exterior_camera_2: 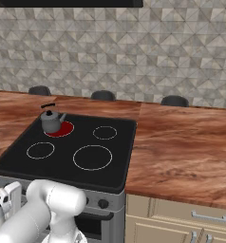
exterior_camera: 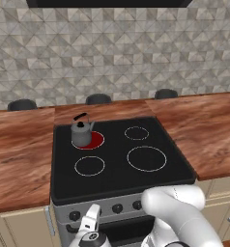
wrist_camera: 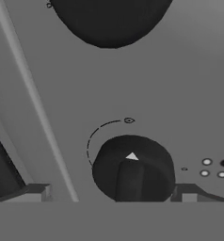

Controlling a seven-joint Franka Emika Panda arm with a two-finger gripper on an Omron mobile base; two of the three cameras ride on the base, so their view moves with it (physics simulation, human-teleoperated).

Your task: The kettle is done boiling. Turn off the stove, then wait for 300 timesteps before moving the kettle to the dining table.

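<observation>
The small grey kettle (exterior_camera: 82, 133) (exterior_camera_2: 51, 122) stands upright on the stove's rear left burner (exterior_camera: 94, 141), which glows red. The stove (exterior_camera: 122, 169) (exterior_camera_2: 67, 166) has a black glass top and a grey front with a row of black knobs (exterior_camera: 118, 208). My gripper (exterior_camera: 90, 218) (exterior_camera_2: 6, 197) is low in front of that panel, at its left end. In the hand view it is open, with one black knob (wrist_camera: 132, 167) close up between the fingertips (wrist_camera: 36, 192); its white pointer faces up. The dining table (exterior_camera: 20, 144) (exterior_camera_2: 181, 147), wood-grained, flanks the stove.
Three black stools (exterior_camera: 98, 99) (exterior_camera_2: 103, 95) line the far edge of the wood top, before a tiled wall. A second knob (wrist_camera: 109, 21) shows at the top of the hand view. Beige cabinet fronts (exterior_camera_2: 181, 218) lie under the counter beside the stove.
</observation>
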